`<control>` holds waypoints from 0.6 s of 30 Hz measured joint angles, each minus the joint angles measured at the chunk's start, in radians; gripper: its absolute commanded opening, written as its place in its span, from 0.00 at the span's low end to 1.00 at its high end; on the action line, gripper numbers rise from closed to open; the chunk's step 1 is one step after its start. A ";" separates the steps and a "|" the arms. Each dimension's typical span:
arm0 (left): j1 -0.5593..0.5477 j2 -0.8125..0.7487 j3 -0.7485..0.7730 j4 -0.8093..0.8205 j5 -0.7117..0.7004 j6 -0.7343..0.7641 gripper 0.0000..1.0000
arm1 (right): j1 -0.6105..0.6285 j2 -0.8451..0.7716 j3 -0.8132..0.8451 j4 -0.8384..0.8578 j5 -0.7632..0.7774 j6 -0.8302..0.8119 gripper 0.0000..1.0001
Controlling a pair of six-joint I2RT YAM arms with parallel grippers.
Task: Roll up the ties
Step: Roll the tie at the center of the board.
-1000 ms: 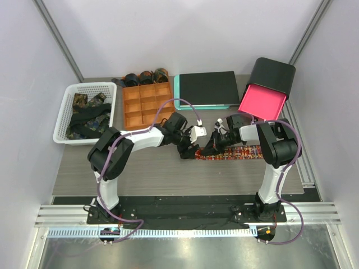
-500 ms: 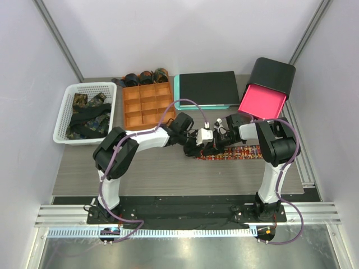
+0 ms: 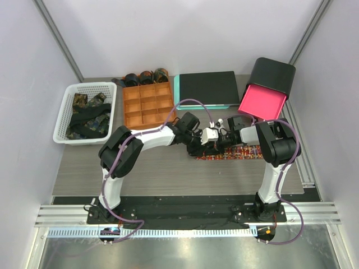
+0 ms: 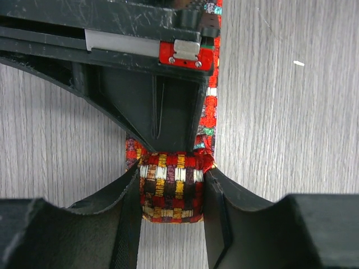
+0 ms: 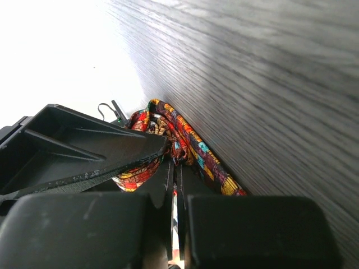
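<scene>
My left hand (image 4: 171, 197) clasps the coiled red check tie (image 4: 171, 188). My closed right hand (image 5: 174, 174) crowds it from the right, with the orange tray (image 3: 147, 104) beyond.

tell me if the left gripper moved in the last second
Yes, the left gripper moved right, away from the orange compartment tray, onto the checked tie at its rolled end.

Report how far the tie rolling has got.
Done: three dark rolled ties sit at the far edge of the orange compartment tray. In hand: the red-orange check fabric necktie has one end coiled; the left gripper clamps that coil, with the shut right gripper at its core. Left: the necktie's flat length on the grey table, and the dark patterned ties in the white plastic basket.
</scene>
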 measured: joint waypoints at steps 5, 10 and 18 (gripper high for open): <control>-0.020 0.020 0.042 -0.057 -0.055 0.006 0.23 | -0.002 -0.007 -0.013 0.024 0.001 0.014 0.03; -0.035 0.030 0.067 -0.098 -0.092 0.029 0.21 | -0.001 -0.023 -0.011 -0.005 0.026 0.019 0.06; -0.058 0.064 0.087 -0.113 -0.136 0.059 0.19 | 0.005 -0.059 0.019 -0.110 0.103 -0.008 0.15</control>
